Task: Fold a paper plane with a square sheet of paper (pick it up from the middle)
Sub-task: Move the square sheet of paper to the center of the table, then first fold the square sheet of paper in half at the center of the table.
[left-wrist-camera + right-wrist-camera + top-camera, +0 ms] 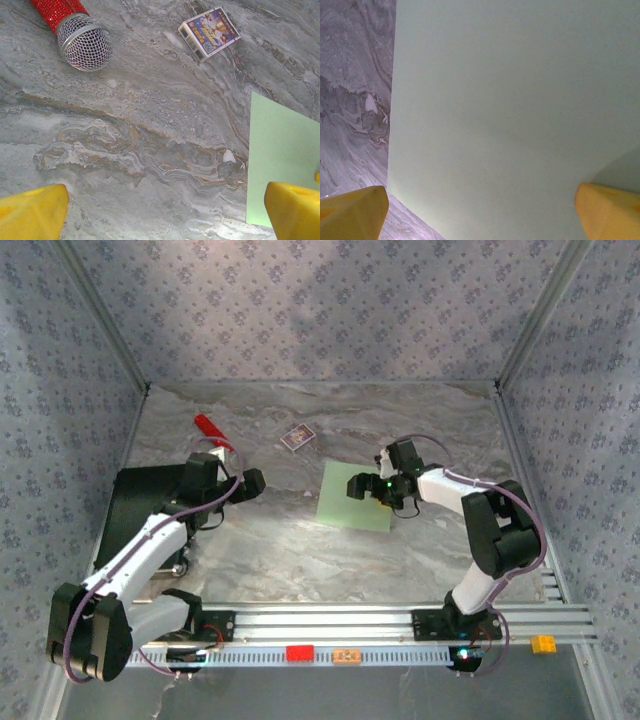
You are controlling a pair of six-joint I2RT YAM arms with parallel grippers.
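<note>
**Right pincer over the sheet, left one waiting well to its left**

The right pincer point(362, 487) is released, its yellow fingers spread wide and holding nothing. In its own wrist view the right pincer point(480, 215) hangs directly over the square sheet of paper point(510, 110). One fingertip is above the green surface and casts a shadow on it, while the other is also above the sheet, inside its left edge. I cannot tell whether either tip touches the paper.

The left pincer point(250, 483) is also released and empty. From its wrist camera, the left pincer point(162, 212) is over bare marble, and the sheet point(285, 150) comes in from its right, partly hidden behind one finger.

The sheet point(345, 505) lies flat and unfolded near the middle of the table point(300, 550). Being square it has no long axis, and its edges sit slightly skewed to the table's sides. The right arm is plainly the nearer one. A pick-up from the middle likely needs it to shift only a little before it descends.

A red microphone point(82, 40) and a small card box point(209, 31) lie further back, well apart from the paper.
</note>
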